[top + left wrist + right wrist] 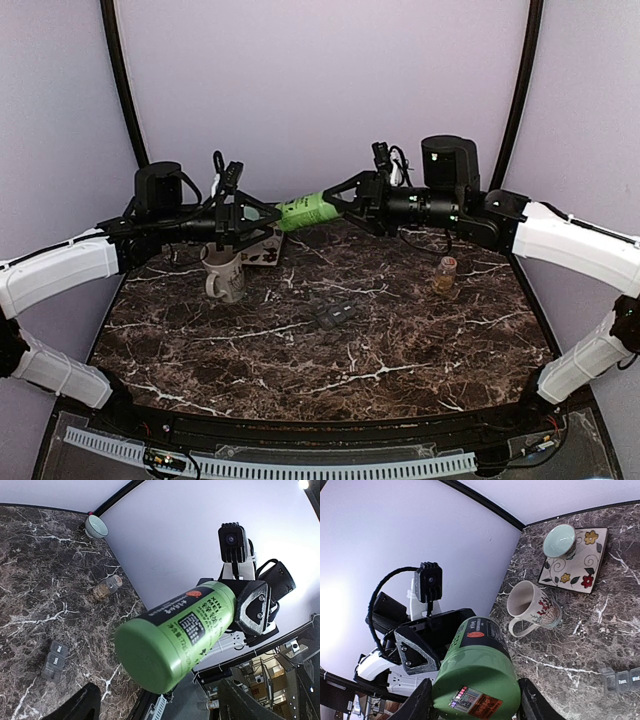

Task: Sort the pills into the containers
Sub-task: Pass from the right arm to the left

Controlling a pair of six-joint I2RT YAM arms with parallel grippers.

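Note:
A green bottle [303, 212] with a black label hangs level above the table's back, between my two arms. My right gripper [476, 702] is shut on its stickered end [477, 702]. The bottle's plain green end [150, 652] points at my left gripper [160, 697], whose fingers stand wide open on either side of it with gaps. The containers [333, 312], a low dark grey strip of joined compartments, lie mid-table and also show as the containers [54, 660] in the left wrist view. A small clear jar [446, 272] holds tan contents; single pills cannot be made out.
A white mug [224, 275] with red flowers stands left of centre. Behind it a pale teal bowl [559, 541] sits on a square flowered plate [582, 567]. Dark marble covers the table, with black rails at its back corners.

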